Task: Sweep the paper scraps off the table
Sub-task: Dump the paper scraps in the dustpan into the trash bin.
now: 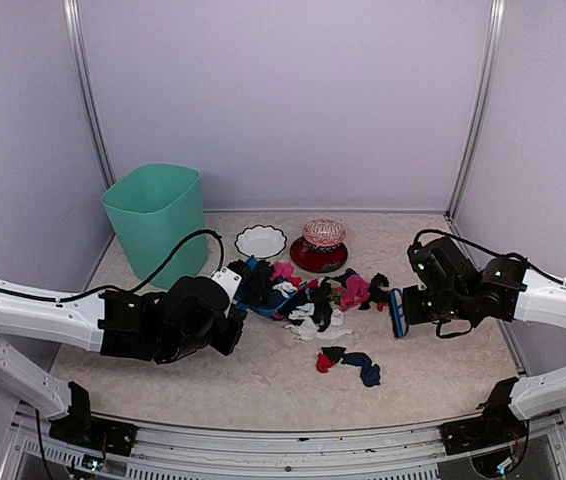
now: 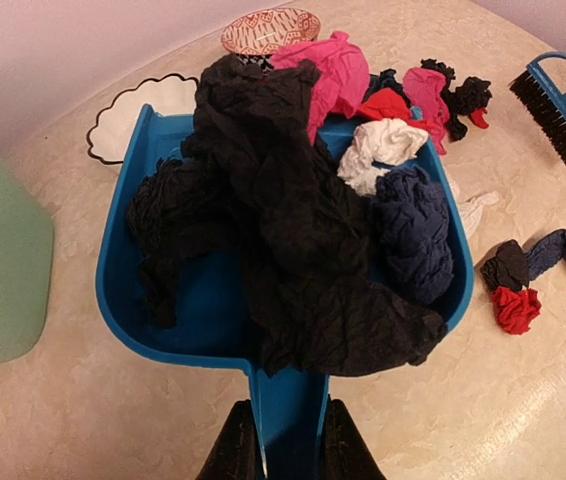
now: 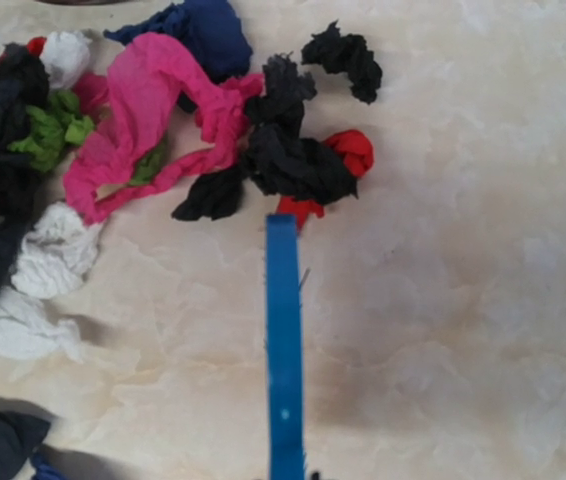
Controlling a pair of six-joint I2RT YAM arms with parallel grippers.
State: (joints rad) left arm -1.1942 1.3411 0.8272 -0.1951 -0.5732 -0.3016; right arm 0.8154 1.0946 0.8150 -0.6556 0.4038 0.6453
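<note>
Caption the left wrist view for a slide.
Left jaws grip a blue dustpan heaped with paper scraps; more scraps lie on the table, near the brush.

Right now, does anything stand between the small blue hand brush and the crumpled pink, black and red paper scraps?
Nothing visible does: the blue hand brush sits right beside the nearest black and red paper scraps.

The table (image 1: 263, 390) holds paper scraps (image 1: 348, 362), a green bin (image 1: 158, 220), a white dish (image 1: 261, 241).

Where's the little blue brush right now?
In the top view, right of centre: the brush sits in the right claw, just right of the paper scraps.
</note>
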